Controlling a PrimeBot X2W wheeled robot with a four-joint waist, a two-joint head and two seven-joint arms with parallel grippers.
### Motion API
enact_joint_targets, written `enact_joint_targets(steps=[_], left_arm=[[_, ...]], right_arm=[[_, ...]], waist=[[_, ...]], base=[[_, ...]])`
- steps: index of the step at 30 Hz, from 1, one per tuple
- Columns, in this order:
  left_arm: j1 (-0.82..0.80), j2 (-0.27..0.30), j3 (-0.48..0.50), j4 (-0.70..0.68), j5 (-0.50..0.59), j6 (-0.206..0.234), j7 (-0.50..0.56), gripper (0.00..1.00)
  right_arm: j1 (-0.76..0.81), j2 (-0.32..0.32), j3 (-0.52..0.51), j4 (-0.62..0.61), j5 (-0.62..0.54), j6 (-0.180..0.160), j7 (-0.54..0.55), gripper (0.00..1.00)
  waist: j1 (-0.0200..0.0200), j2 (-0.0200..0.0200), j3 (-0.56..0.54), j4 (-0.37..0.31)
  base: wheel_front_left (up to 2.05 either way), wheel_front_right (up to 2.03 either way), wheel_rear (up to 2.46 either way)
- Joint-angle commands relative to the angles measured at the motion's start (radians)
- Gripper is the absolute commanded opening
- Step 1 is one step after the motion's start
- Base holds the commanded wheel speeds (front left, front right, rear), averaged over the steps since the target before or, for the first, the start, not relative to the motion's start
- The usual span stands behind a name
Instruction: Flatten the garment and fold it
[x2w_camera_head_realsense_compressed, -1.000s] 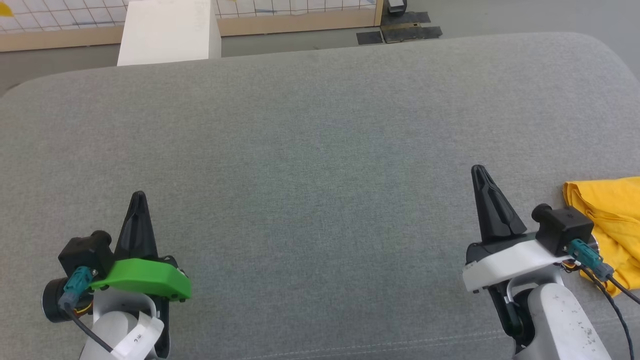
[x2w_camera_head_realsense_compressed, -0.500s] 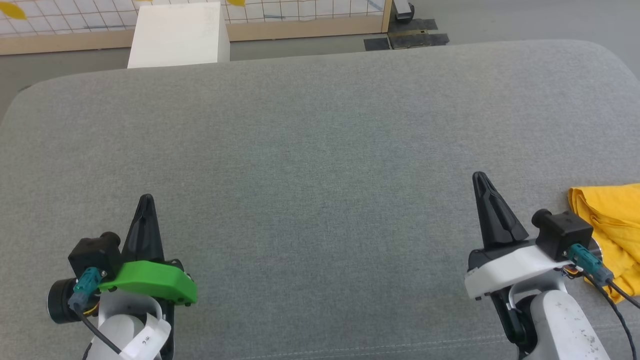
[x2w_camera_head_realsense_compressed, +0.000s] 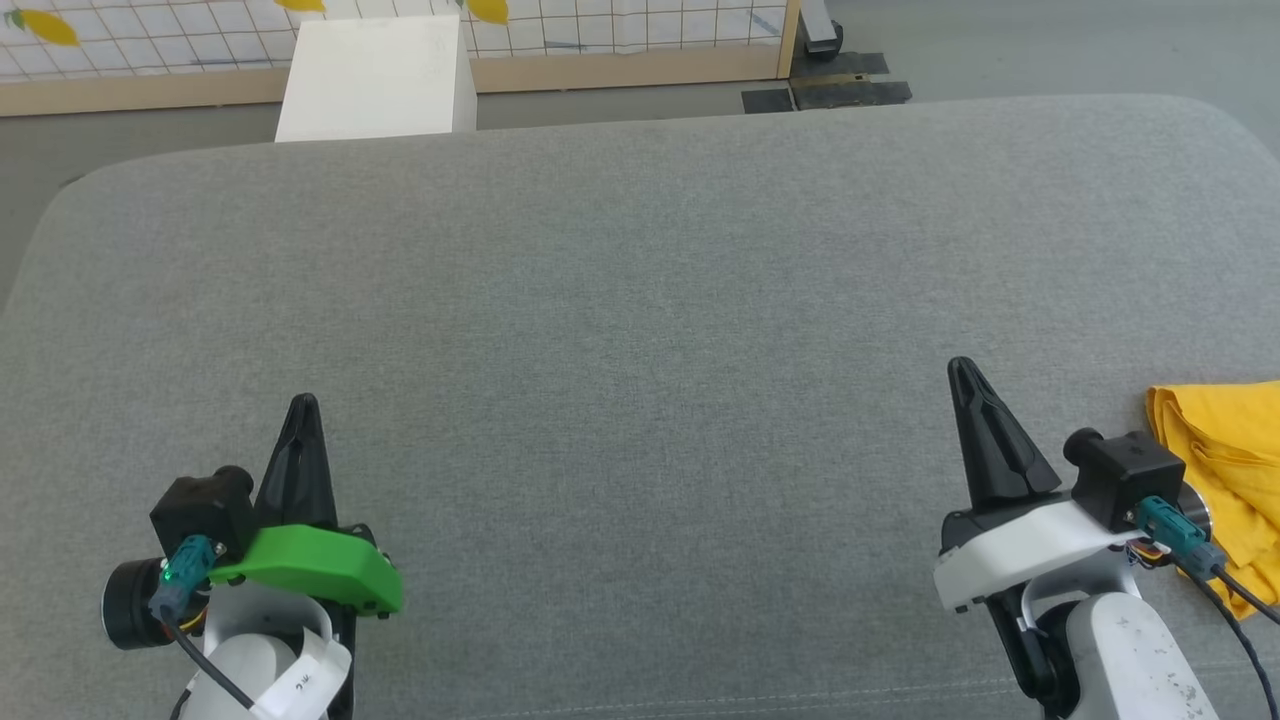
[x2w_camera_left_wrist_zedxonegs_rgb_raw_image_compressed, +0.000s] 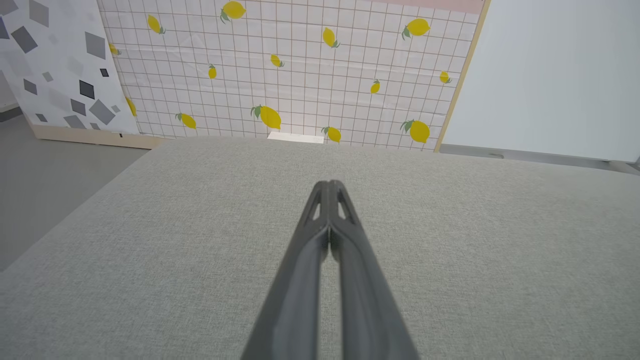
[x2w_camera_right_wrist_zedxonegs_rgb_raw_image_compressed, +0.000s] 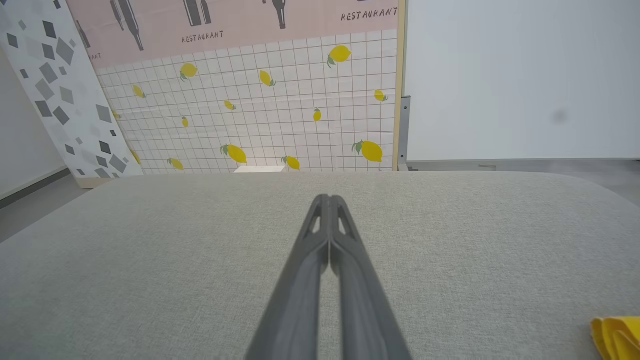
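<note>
The mustard-yellow garment (x2w_camera_head_realsense_compressed: 1230, 470) lies crumpled at the right edge of the head view, partly cut off by the frame; a corner of the garment (x2w_camera_right_wrist_zedxonegs_rgb_raw_image_compressed: 616, 336) shows at the lower right of the right wrist view. Its print is hidden. My right gripper (x2w_camera_head_realsense_compressed: 962, 372) hovers just left of it, shut and holding nothing, tips pressed together (x2w_camera_right_wrist_zedxonegs_rgb_raw_image_compressed: 328, 200). My left gripper (x2w_camera_head_realsense_compressed: 303, 405) is at the lower left, far from the garment, also shut and holding nothing (x2w_camera_left_wrist_zedxonegs_rgb_raw_image_compressed: 329, 185).
A wide grey padded surface (x2w_camera_head_realsense_compressed: 640, 330) spreads before me, with rounded far corners. Beyond its far edge stand a white box (x2w_camera_head_realsense_compressed: 375, 80) and a lemon-patterned tiled panel (x2w_camera_left_wrist_zedxonegs_rgb_raw_image_compressed: 300, 75) on the floor.
The whole picture has slid down and to the right, so the camera has moved. Both grippers keep their pose and stay shut. The garment lies as before.
</note>
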Motion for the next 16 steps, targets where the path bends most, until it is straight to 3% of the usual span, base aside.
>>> enact_joint_targets(steps=[1, 16], left_arm=[[0.022, -0.007, 0.002, -0.007, 0.022, -0.006, 0.005, 0.00], [0.038, -0.024, 0.005, -0.025, 0.063, -0.013, 0.032, 0.00]], right_arm=[[0.015, 0.001, -0.004, -0.011, -0.014, 0.000, 0.005, 0.00], [0.041, 0.002, -0.013, -0.039, -0.039, -0.001, 0.035, 0.00]], waist=[[0.0000, 0.0000, -0.002, 0.002], [0.0000, 0.0000, -0.017, 0.020]], base=[[0.00, 0.00, 0.00], [0.00, 0.00, 0.00]])
